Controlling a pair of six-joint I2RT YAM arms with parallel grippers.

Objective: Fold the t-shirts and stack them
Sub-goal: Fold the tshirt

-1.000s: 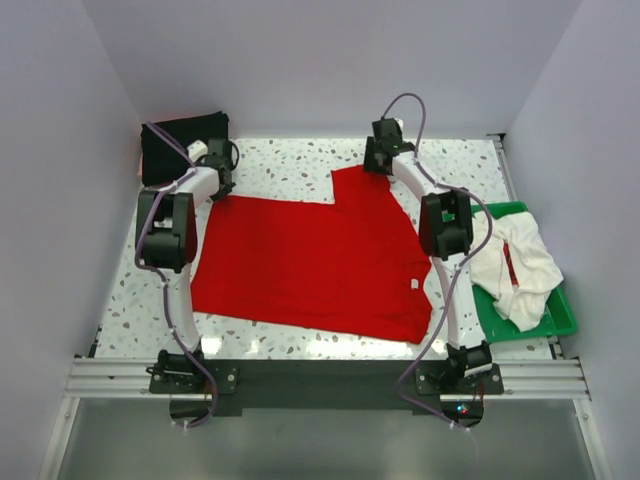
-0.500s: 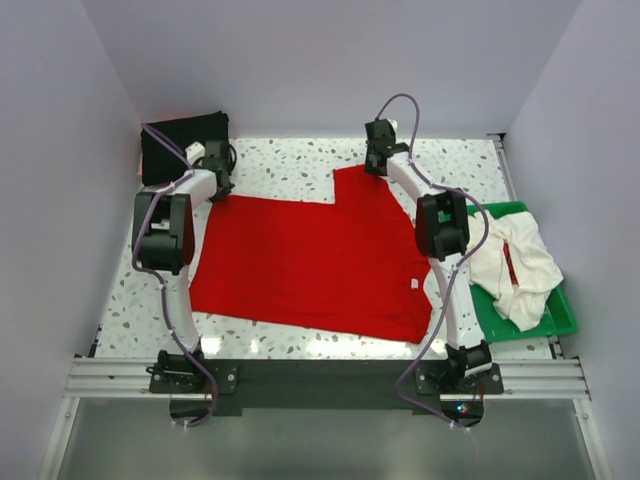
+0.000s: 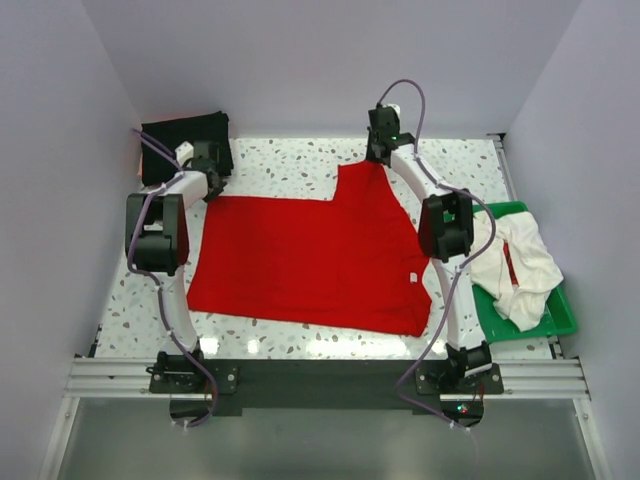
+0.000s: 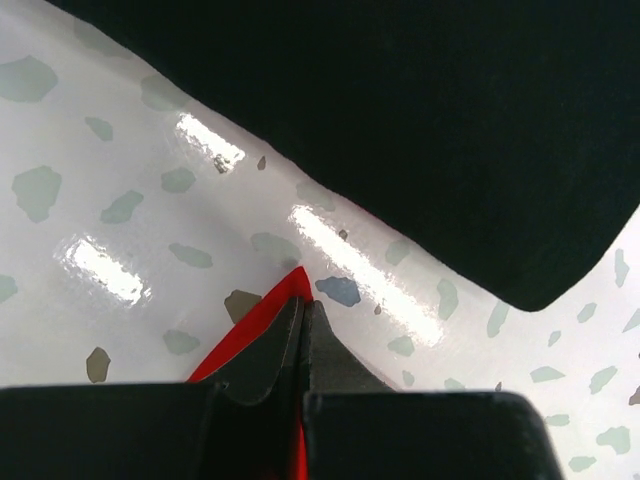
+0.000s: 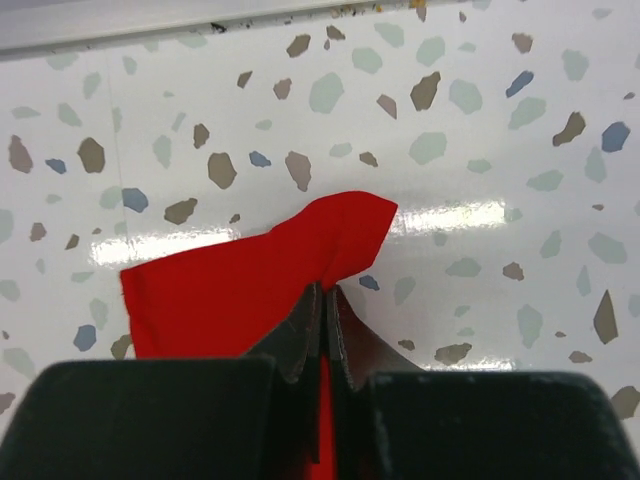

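Seen from above, a red shirt [image 3: 310, 255] lies spread flat across the middle of a speckled white table [image 3: 290, 160]. Its long axis runs left to right, and a small white label [image 3: 411, 283] shows near its right end. Both grippers are at the shirt's far edge, so the cloth lies from each of them toward the arm bases. The left gripper [image 4: 303, 312] is pressed together and pinches the far left corner, a thin point of red cloth showing between its jaws. The right gripper [image 5: 327, 295] is also pressed together. It pinches the tip of a flap that juts out toward the back wall at the far right. The two pinches are well apart along the far edge, each arm on its own side, so neither has to cross over. Judging by this hold, the coming move is likely a pull of the far edge toward the back wall and outward, drawing the shirt straight. A folded black shirt [image 3: 185, 140] sits in the far left corner, just behind the left gripper, with a strip of bare table between them. At the right, a green tray [image 3: 565, 322] holds a heaped whitish shirt [image 3: 515, 265] that spills over its rim. The right arm [image 3: 445, 225] runs between the tray and the red shirt's right edge, and the left arm [image 3: 158, 235] runs along the left edge.
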